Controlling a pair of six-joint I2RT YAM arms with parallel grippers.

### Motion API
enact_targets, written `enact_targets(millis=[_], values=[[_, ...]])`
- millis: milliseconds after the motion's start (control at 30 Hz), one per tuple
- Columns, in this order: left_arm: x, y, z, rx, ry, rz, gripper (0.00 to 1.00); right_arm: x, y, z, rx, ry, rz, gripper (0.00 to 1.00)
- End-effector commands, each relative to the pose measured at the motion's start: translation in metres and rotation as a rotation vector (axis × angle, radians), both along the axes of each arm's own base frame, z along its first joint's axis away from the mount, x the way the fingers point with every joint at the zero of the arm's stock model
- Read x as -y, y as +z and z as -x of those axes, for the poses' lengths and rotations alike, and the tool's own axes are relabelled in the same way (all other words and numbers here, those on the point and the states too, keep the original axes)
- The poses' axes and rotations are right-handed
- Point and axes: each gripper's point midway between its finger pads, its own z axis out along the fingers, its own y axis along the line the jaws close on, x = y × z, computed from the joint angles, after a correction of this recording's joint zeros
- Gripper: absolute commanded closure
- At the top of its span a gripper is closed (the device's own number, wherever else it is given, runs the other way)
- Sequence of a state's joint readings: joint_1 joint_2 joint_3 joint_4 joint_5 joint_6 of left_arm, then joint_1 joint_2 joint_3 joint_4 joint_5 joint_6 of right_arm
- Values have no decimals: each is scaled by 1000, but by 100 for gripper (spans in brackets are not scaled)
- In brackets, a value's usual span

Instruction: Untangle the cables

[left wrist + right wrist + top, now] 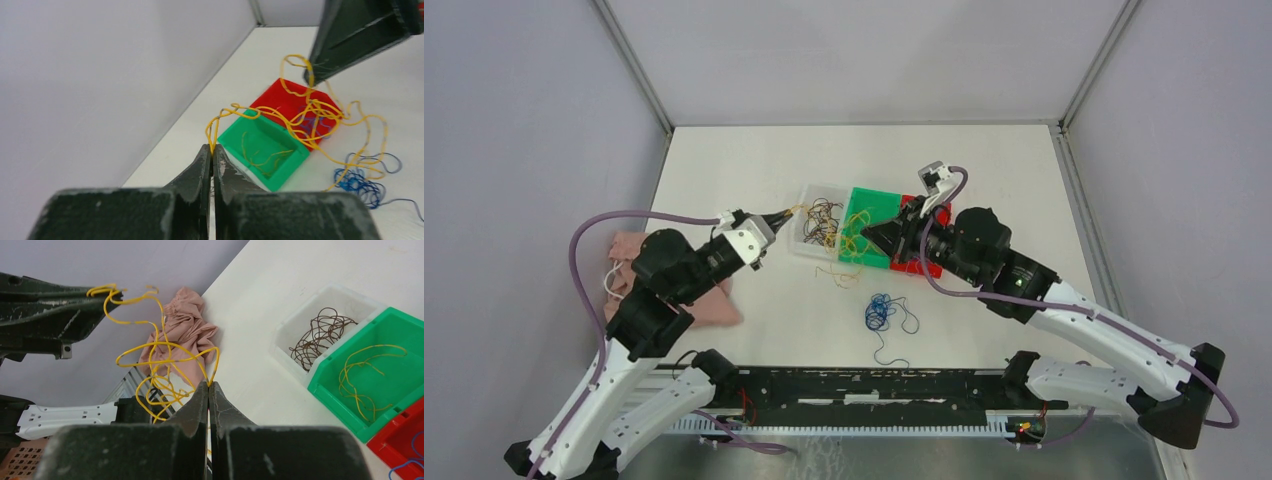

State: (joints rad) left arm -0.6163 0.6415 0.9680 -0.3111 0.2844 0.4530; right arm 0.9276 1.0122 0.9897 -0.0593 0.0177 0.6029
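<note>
The left gripper and right gripper are each clamping shut on the thin, curly yellow-orange wire tangle, holding it above the clear plastic bin and green plastic bin; the blue curly wires are lying on the white table.

The yellow cables are thin wire with a smooth, slightly shiny coat and a few dull grey patches. The brown cables look darker and less shiny. The blue cables look smooth too.

The clear bin is see-through plastic. The green bin and red bin are smooth, shiny plastic.

The pink cloth by the desk's left edge is soft and crumpled. The desk is white, smooth and matt.

The left gripper and right gripper are black, matt and scuffed.
</note>
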Motion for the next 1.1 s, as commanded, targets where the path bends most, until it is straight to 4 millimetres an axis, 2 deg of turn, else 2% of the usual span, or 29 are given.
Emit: enact_targets(millis=[0, 100, 233, 467, 767, 867, 933, 1000, 1067], values=[[-31, 30, -34, 143, 242, 20, 94, 4, 14, 1, 3, -25, -92, 100], [-43, 42, -41, 214, 317, 30, 95, 4, 5, 2, -29, -26, -106, 98], [-53, 69, -41, 330, 366, 58, 94, 4, -15, 4, -87, -30, -94, 95], [-67, 140, -29, 576, 421, 154, 95, 13, -73, 9, -200, -66, -27, 93], [-77, 216, -15, 691, 441, 326, 95, 10, -124, 18, -311, -52, 14, 87], [-80, 235, -12, 705, 444, 363, 95, 9, -136, 22, -337, -43, 20, 76], [-76, 240, -9, 704, 414, 369, 95, 7, -137, 25, -340, -21, 30, 67], [-66, 237, -6, 694, 353, 350, 94, 6, -129, 25, -320, -12, 34, 51], [-54, 228, -3, 671, 284, 314, 94, 9, -109, 24, -268, -9, 45, 44]])
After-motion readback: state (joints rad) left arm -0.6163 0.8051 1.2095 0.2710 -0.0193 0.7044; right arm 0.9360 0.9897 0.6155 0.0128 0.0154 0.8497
